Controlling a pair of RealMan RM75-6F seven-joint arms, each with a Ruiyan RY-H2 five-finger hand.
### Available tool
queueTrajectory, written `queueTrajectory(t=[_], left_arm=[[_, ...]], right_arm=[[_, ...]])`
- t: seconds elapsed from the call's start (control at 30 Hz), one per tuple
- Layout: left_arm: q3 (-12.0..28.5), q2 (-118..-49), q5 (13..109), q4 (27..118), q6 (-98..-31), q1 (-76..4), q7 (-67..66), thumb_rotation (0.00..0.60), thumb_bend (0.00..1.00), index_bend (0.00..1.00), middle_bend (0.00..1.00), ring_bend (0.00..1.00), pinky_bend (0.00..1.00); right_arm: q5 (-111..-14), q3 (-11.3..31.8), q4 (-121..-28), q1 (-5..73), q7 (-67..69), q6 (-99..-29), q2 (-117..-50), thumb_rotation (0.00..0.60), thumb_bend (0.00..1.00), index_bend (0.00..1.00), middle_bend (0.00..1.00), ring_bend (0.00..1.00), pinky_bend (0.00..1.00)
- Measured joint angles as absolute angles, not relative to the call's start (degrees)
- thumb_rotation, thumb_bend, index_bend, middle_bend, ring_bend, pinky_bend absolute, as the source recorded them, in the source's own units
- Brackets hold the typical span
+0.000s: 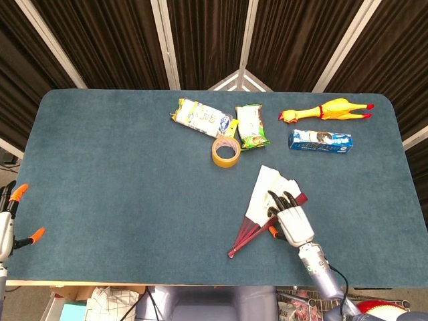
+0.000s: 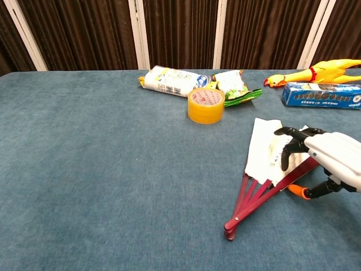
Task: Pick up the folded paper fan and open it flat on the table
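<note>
The paper fan (image 1: 264, 197) lies partly spread on the blue table, white paper up, its red ribs converging at a pivot toward the front edge. In the chest view the fan (image 2: 262, 155) shows a narrow wedge. My right hand (image 1: 292, 221) sits over the fan's right side, dark fingertips down on the paper. In the chest view the right hand (image 2: 330, 158) has the outer red rib running between its fingers and its orange-tipped thumb. My left hand (image 1: 5, 224) hangs off the table's left front corner, fingers apart and holding nothing.
A yellow tape roll (image 1: 226, 152) stands just beyond the fan. Behind it lie two snack packs (image 1: 199, 117) (image 1: 251, 125). A rubber chicken (image 1: 326, 110) and a blue box (image 1: 320, 140) sit at the back right. The table's front edge (image 1: 200, 281) is close to the fan's pivot.
</note>
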State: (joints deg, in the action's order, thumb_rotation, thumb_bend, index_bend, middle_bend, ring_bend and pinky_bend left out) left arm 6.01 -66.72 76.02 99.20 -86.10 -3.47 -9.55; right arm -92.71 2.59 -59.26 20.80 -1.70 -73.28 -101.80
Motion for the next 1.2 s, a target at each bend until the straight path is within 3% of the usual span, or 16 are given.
queueTrajectory(t=[0.37,1.2], left_arm=[[6.0,-66.74,75.9,99.34,-86.14,-3.46,-9.74,0.6,0.15,0.14,0.0,0.0,0.0],[5.75,-66.81,75.99,99.59,-85.85,-3.61,-10.45,0.6,0.15,0.15,0.0,0.0,0.0]], right_arm=[[-92.53,3.06,-58.05,21.98,-0.23,-73.38,-102.93,0.6,0.36,0.58,0.14,0.26,0.15],[-91.06,1.62,-53.73,23.16,-1.64,-69.79,-104.41,0.6,0.37,0.54,0.15,0.26,0.15]])
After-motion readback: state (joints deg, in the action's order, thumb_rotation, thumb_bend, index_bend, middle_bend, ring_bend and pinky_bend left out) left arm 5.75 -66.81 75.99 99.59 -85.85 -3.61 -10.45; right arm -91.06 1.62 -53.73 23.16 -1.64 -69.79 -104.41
